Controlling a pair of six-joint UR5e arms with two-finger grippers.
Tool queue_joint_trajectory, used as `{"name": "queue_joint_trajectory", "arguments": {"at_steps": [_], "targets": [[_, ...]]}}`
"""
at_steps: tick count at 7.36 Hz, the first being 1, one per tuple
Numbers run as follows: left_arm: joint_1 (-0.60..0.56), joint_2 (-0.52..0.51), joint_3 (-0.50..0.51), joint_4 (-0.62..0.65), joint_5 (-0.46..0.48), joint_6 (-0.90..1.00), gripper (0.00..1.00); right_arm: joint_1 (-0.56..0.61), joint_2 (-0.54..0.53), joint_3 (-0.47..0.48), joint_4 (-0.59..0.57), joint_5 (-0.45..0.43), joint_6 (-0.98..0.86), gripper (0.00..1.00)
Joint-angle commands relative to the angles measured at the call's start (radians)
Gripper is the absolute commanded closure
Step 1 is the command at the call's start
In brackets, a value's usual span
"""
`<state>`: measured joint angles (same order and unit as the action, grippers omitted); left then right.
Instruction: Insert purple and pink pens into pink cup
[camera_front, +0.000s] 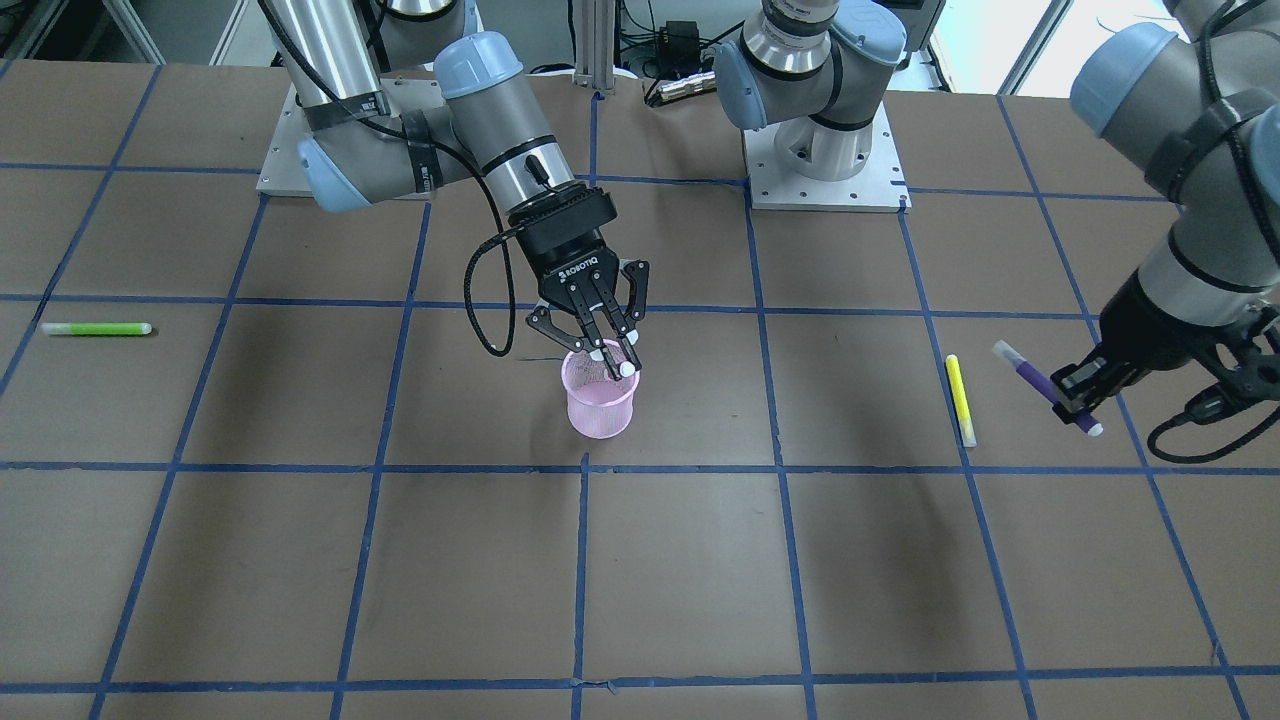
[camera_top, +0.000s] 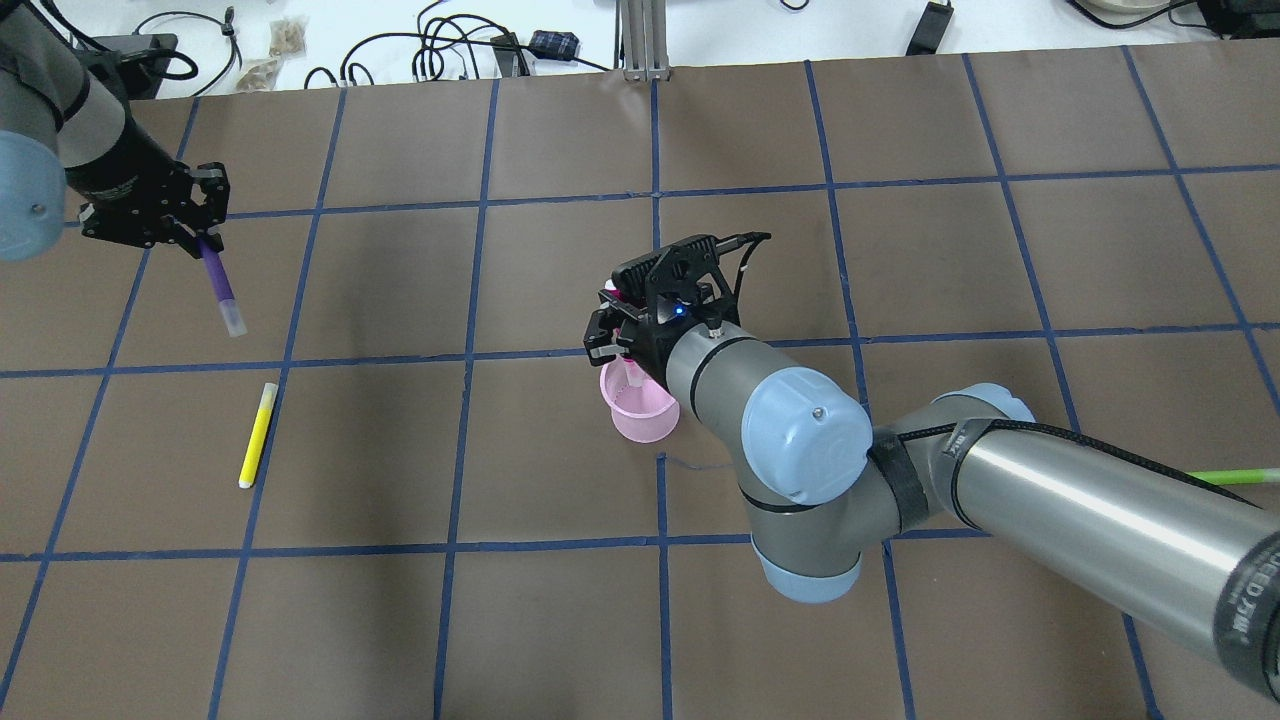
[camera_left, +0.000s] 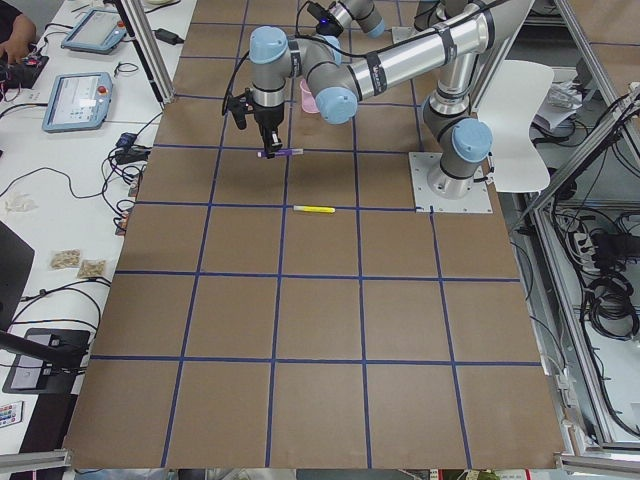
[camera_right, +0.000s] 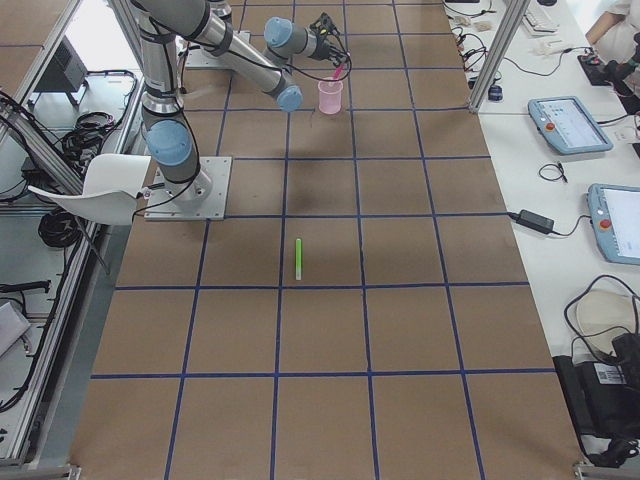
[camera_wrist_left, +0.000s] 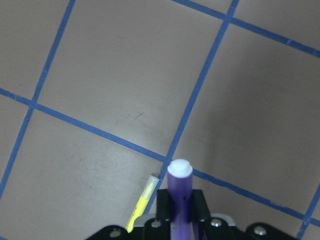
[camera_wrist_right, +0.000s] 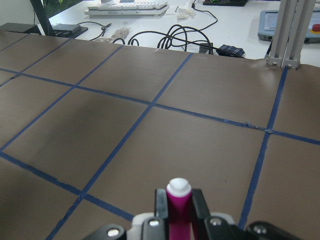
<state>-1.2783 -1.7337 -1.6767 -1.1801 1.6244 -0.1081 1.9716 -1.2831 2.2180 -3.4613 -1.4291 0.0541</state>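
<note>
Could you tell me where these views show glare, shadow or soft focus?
Front-facing view: the background at top right is blown out white, and soft shadows darken the table either side of the pink cup. Overhead view: a glare streak runs along the right arm. Left wrist view: the purple pen, close to the lens, looks soft. Right wrist view: so does the pink pen.

Our arms (camera_top: 1090, 510) are silver tubes with pale blue joint caps (camera_top: 805, 420). On our right gripper (camera_front: 612, 361), white ROBOTIQ lettering sits behind black fingers (camera_front: 590, 318); a black cable (camera_front: 469, 285) loops alongside.
</note>
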Motion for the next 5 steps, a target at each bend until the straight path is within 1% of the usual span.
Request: {"name": "queue_joint_trajectory", "arguments": {"at_steps": [1, 2, 3, 4, 5], "targets": [[-0.114, 0.006, 0.0, 0.022, 0.0, -0.111, 1.0, 0.0, -0.004, 0.022, -0.027, -0.007, 0.018, 0.3], [-0.154, 0.014, 0.0, 0.031, -0.001, -0.183, 1.0, 0.0, -0.008, 0.02, -0.018, -0.007, 0.044, 0.0], [-0.192, 0.013, -0.003, 0.058, -0.001, -0.235, 1.0, -0.002, -0.007, 0.017, -0.015, -0.007, 0.049, 0.0], [-0.243, 0.02, -0.003, 0.066, 0.0, -0.307, 1.0, -0.028, -0.019, -0.001, 0.045, -0.007, 0.047, 0.0], [-0.29, 0.022, -0.005, 0.1, 0.005, -0.358, 1.0, -0.036, -0.056, -0.053, 0.176, -0.008, 0.049, 0.0]]}}
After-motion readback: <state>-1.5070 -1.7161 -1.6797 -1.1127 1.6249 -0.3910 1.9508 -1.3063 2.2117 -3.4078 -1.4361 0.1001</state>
